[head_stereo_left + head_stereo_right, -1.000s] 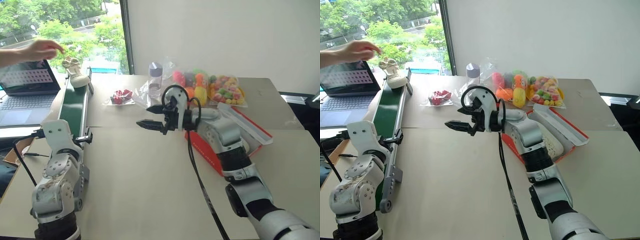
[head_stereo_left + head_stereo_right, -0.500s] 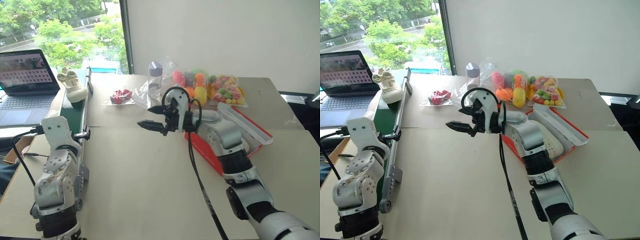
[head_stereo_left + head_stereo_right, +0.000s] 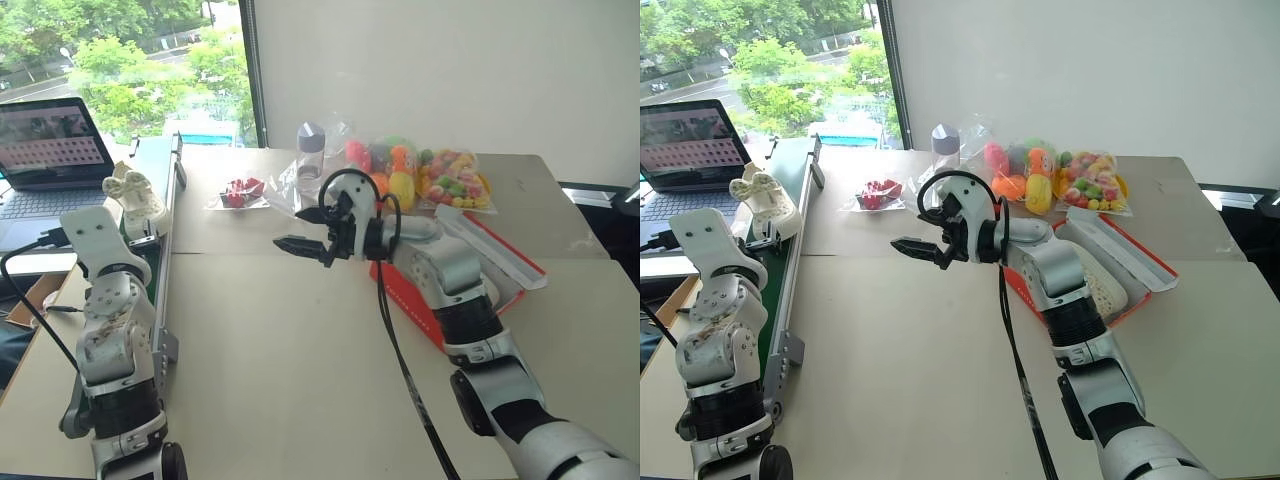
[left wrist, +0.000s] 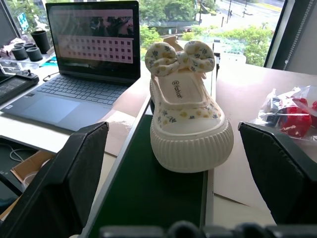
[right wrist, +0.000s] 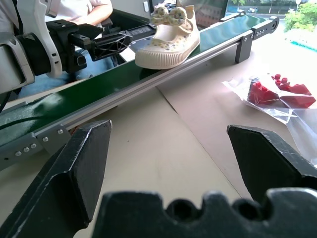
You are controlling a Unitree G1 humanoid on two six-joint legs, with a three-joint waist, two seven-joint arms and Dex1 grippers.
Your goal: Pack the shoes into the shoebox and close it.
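A: Where is the shoe (image 4: 190, 124) sitting?
B: It is resting on the green conveyor belt (image 4: 148, 193), straight ahead of the left gripper (image 4: 183, 173), in line with the gap between its jaws. Those jaws are standing spread wide, touching nothing.

A: And the right gripper (image 3: 303, 230)?
B: It is hanging above the table (image 3: 280, 350) with its jaws spread too, gripping nothing. The shoe is lying well ahead of them, across the belt's rail.

A: The shoebox (image 3: 1110, 275)?
B: It is lying open behind the right gripper, beside its forearm. A second pale shoe (image 3: 1102, 285) is sitting inside it.
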